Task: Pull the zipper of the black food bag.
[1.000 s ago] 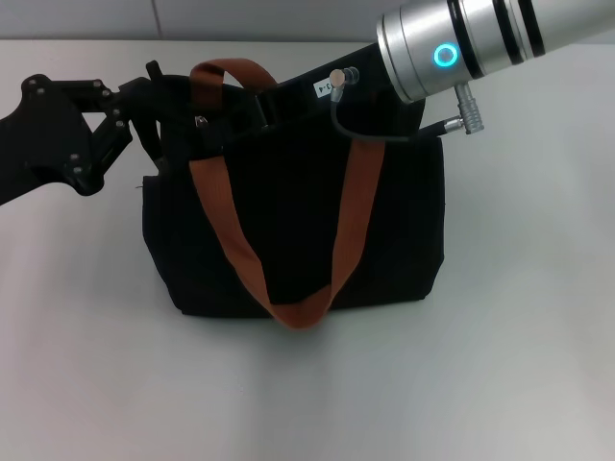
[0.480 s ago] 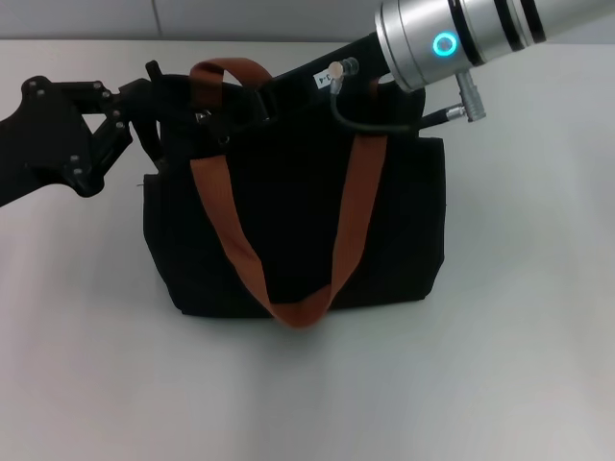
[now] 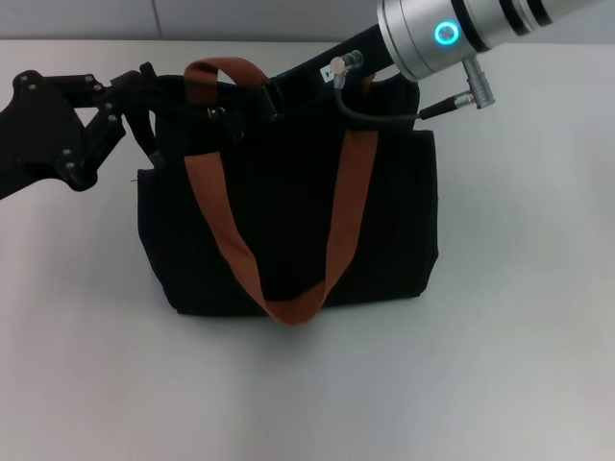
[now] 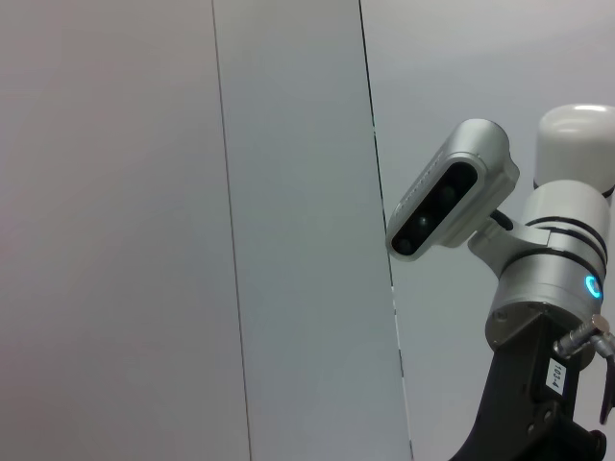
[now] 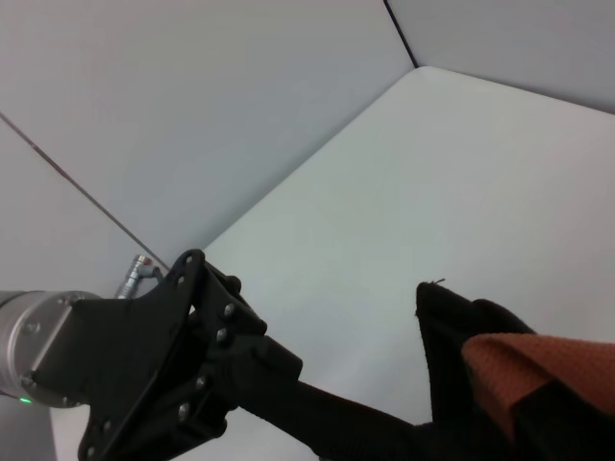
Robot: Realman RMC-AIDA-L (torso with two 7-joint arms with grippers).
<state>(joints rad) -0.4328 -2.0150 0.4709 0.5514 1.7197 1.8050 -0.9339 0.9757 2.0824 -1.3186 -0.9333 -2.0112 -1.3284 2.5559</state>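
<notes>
Looking down from the head view, I see the black food bag (image 3: 288, 221) standing in the middle of the frame on a pale tabletop (image 3: 500, 365). It is a boxy fabric tote, and one of its orange-brown strap handles (image 3: 279, 240) hangs down its near face in a long loop.

My left tool (image 3: 163, 106) reaches in from the upper left of the frame to the bag's top left corner. Its black linkage is clear, but the tips merge with the dark fabric, so I cannot tell whether they are spread or pressed together.

My right tool (image 3: 274, 101) comes down from the upper right, a silver wrist with a glowing blue ring, and ends at the bag's top edge, centre-left. Its tips are also lost against the black, so I cannot tell their state either.

The zipper (image 3: 216, 113) shows only as a small glint of silver on the top edge between the two tools; I cannot make out the tab clearly.

I judge the bag to be soft and light, so it will sag and slide when the slider is tugged. The tab is small, smooth metal and could slip; it wants a pinch on its flat faces, with the other tool holding the fabric at the corner to keep the track taut.
</notes>
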